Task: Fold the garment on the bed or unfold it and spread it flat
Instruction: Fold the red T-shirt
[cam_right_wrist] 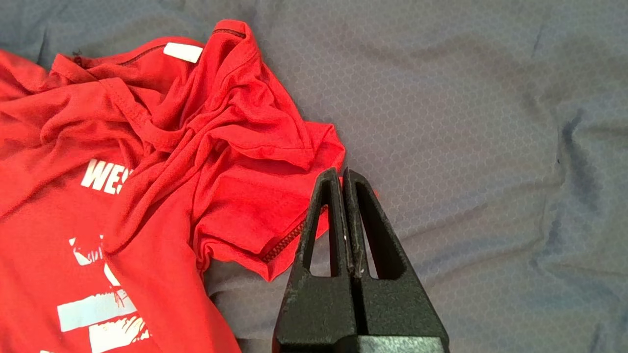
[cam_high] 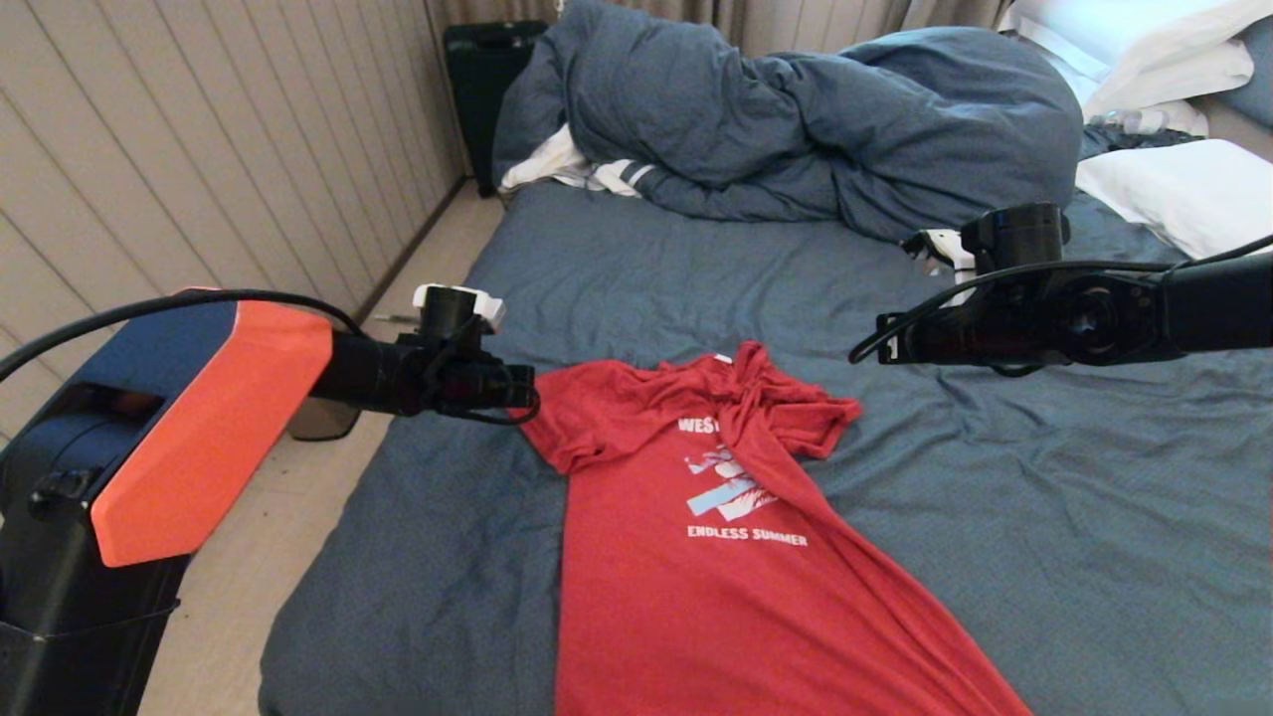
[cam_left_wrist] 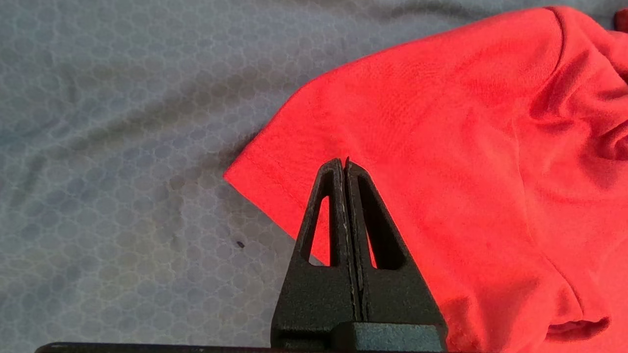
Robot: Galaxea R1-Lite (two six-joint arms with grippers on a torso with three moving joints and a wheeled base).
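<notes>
- Head view: the garment [cam_high: 716, 537] lies chest-up on the bed [cam_high: 1044, 517], its hem toward the camera and its collar toward the bunched duvet [cam_high: 796, 119]. The sleeve on the robot's left is spread out; the shoulder on its right is crumpled and folded inward over the lettering. The left gripper [cam_high: 522, 388] hangs at the edge of the left sleeve, the right gripper [cam_high: 870, 348] above bare sheet beside the crumpled shoulder.
- Left wrist view: the left gripper [cam_left_wrist: 346, 164] is clenched on nothing — its fingers meet over the flat sleeve [cam_left_wrist: 392, 122], near the stitched hem corner.
- Right wrist view: the right gripper [cam_right_wrist: 341, 174] is likewise clenched and empty, its tips over the outer edge of the bunched sleeve [cam_right_wrist: 255, 196], close to the hem.
- Handling, as I judge it: thin, light, limp knit that will drape and drag rather than hold shape. Pinch the sleeve hems or shoulder seams — doubled cloth gives the firmest bite — and pull outward to flatten the crumpled side.
</notes>
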